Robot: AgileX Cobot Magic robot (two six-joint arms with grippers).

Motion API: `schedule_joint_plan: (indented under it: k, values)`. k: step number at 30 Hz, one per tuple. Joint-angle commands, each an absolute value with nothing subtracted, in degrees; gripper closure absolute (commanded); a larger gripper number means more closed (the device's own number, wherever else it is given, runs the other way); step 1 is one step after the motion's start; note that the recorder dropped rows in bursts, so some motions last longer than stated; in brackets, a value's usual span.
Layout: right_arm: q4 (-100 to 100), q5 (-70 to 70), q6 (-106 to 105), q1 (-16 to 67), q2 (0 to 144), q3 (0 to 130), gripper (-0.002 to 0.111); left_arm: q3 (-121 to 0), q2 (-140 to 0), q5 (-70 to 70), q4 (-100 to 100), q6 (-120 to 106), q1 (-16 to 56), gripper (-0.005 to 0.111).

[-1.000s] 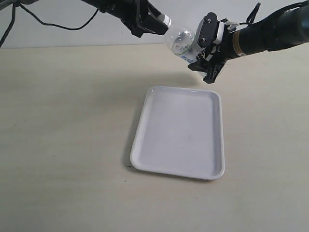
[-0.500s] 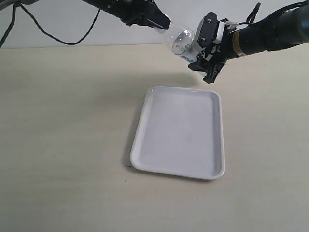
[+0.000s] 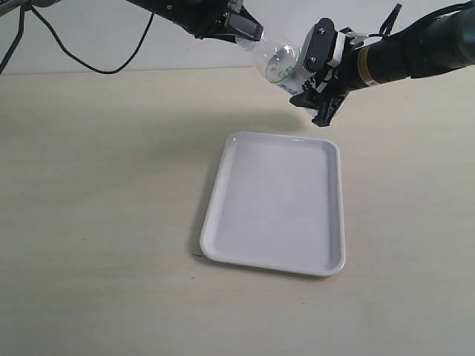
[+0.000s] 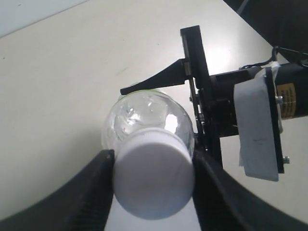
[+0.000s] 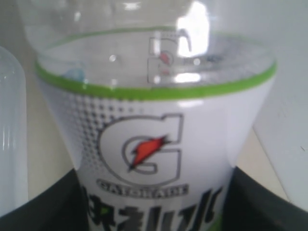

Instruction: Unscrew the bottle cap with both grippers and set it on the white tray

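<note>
In the upper middle of the exterior frame the Gatorade bottle (image 3: 276, 65) hangs over the table (image 3: 96, 222), right gripper (image 3: 310, 76) clamped on its labelled body, left gripper (image 3: 247, 30) pinching the white bottle cap (image 4: 153, 173), probably light, hard and slippery, best held by its sides.

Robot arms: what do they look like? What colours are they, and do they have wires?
Both arms are black. The left gripper has wide, dark, smooth fingers, and a long black cable trails from its arm. The right gripper has thin black fingers, a white plate, a tan band with small dark print, and a thin black wire.
</note>
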State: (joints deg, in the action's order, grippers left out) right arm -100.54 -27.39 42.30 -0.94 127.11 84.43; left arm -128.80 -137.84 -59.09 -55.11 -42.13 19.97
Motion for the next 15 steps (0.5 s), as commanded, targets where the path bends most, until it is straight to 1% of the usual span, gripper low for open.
schedule_joint_plan:
  k: [1, 4, 10, 15]
  values:
    - [-99.9, -27.3, 41.7, -1.1, 126.9, 85.1, 0.108, -128.6, -137.3, -58.3, -56.8, -43.3, 20.0, 0.055]
    - [-99.9, -27.3, 41.7, -1.1, 126.9, 85.1, 0.108, -128.6, -137.3, -57.7, -56.8, -43.8, 20.0, 0.054]
    - [-99.9, -27.3, 41.7, -1.1, 126.9, 85.1, 0.108, -128.6, -137.3, -57.7, -56.8, -43.9, 20.0, 0.035]
    - [-99.9, -27.3, 41.9, -1.1, 126.9, 85.1, 0.108, -128.6, -136.8, -57.0, -56.5, -45.1, 20.0, 0.033]
